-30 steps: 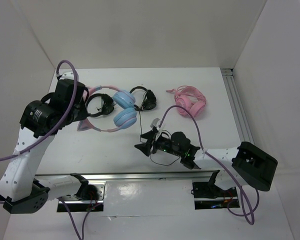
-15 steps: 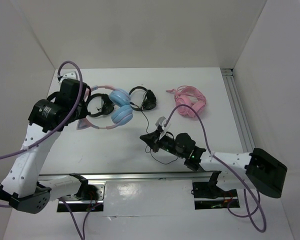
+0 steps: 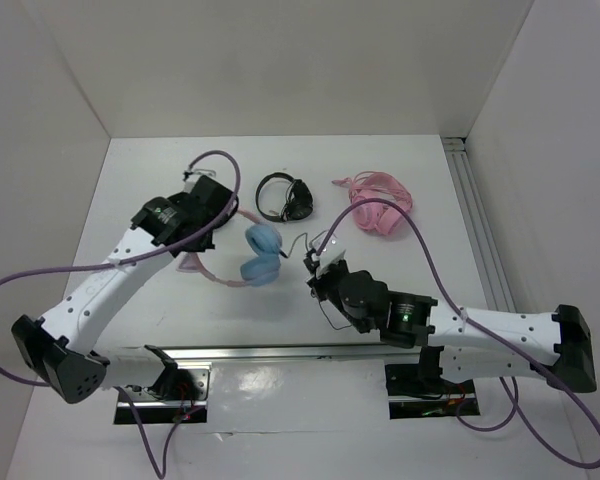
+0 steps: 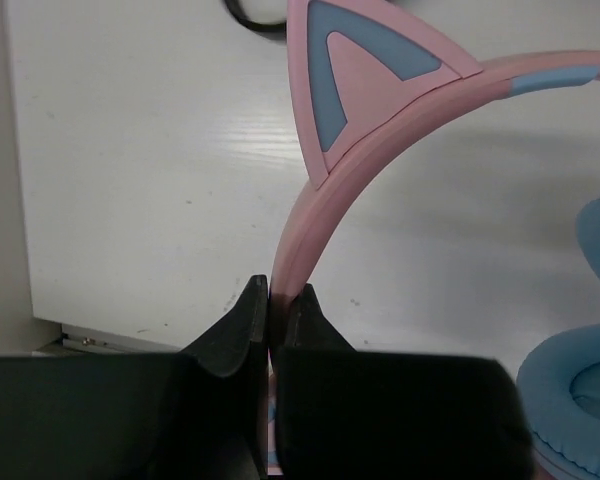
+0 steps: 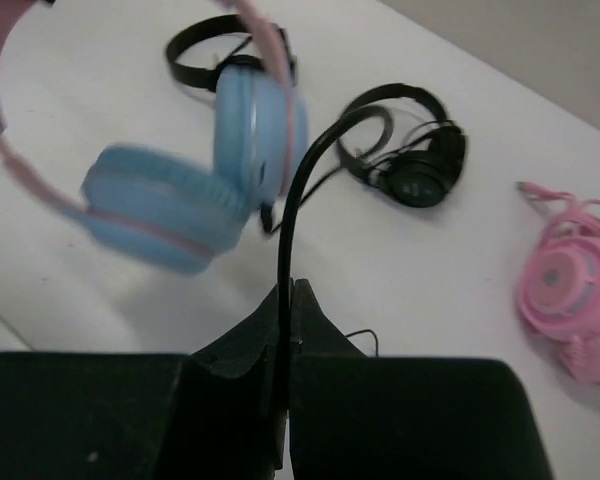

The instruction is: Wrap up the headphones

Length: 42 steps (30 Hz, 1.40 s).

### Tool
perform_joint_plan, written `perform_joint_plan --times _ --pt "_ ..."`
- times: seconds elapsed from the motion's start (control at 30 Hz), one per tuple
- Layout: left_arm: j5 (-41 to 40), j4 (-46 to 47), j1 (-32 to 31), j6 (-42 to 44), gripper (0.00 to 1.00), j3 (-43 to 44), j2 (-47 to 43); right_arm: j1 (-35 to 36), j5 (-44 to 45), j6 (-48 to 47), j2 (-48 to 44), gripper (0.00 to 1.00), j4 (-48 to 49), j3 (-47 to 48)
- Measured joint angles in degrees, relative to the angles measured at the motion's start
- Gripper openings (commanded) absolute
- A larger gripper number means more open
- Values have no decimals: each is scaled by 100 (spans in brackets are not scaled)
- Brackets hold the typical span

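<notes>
Headphones (image 3: 263,241) sit center-left; we've got the left gripper (image 4: 277,297) pinching the pink headband (image 4: 302,225), probably as an anchor, right gripper (image 5: 287,292) clamped on the black cable (image 5: 286,230) for winding.

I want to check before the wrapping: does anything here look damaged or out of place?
Nothing stands out. The left gripper pinches the headphones by the pink headband; the right gripper pinches the black cable.

The headphones (image 3: 262,241) sit left of frame centre. Black headphones (image 3: 285,197) occupy upper centre; pink headphones (image 3: 378,210) lie right of them.
</notes>
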Motion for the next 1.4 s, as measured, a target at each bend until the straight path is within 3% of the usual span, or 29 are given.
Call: perform_joint_plan --times 0.2,0.43,0.63,0.77,1.17,1.4 --pt "780 232 -1364 299 0 -345 352 98 1353 -758 -76 0 -144 197" --pt "1504 365 -2704 385 0 -605 354 -763 1209 -1473 -46 0 -57 199" --pt "1956 678 -2774 560 0 -629 -70 -1119 496 -1615 -291 0 -9 151" --pt "2186 772 -2774 723 0 -629 -450 -1279 -431 -1552 -330 0 -13 149" --pt "2046 754 -2778 1139 0 -282 -286 -1639 -2223 -1207 378 0 -101 149" --pt "1609 752 -2778 1290 0 -179 -822 -1947 -2769 -1036 531 0 42 131"
